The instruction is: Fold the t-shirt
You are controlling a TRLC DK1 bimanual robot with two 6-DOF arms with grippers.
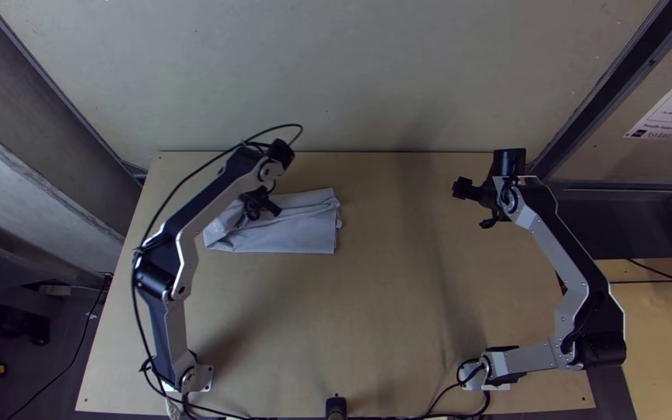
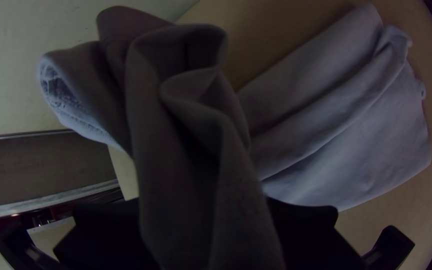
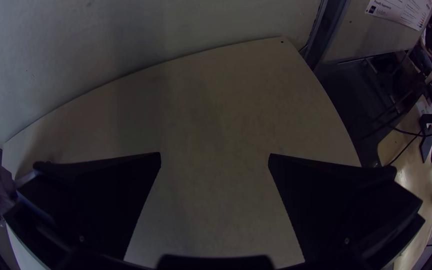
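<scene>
The light grey-lavender t-shirt lies folded into a compact strip at the table's left-centre, its left part rumpled and raised. Over that part is my left gripper. Seen from the left wrist, a bunched fold of the t-shirt rises between the fingers of my left gripper, which is open; the rest spreads on the table beside it. My right gripper is over the table's right side, away from the cloth. In the right wrist view my right gripper stands wide open, with bare table between its fingers.
The wooden table has free room between the arms and in front of the cloth. A pale wall rises behind its far edge. Black cables run along the left arm.
</scene>
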